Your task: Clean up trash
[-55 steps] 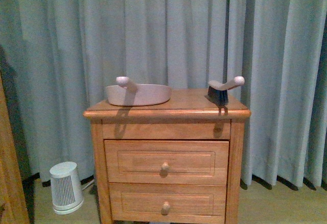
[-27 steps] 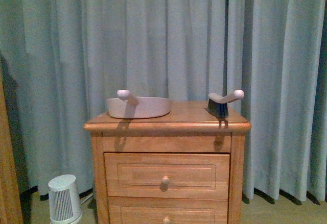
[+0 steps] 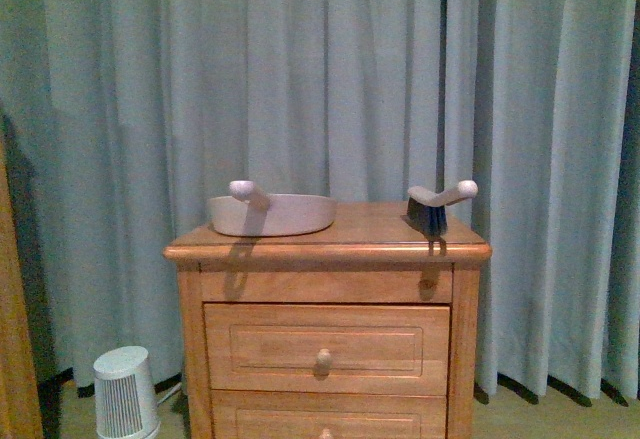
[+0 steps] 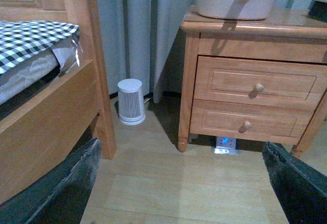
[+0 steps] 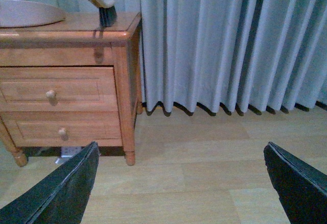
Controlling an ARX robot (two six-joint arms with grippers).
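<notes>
Lying toward the worktop's left edge on the orange-brown wooden two-drawer nightstand [image 3: 370, 227]: pale grey oval plastic dustpan [image 3: 285, 215]. Standing at right side, toward the front edge: white-handled dark-bristled brush [image 3: 430, 209]. Spreading wide apart, gripping nothing: left gripper [image 4: 181, 152], right gripper [image 5: 180, 150]. Showing in no view: trash wad.

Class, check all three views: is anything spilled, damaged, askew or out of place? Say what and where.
Nothing is spilled or damaged. The dustpan and brush sit on the nightstand. One oddity: a small white item with a blue glow lies on the floor beneath it; what it is, I cannot tell.
</notes>
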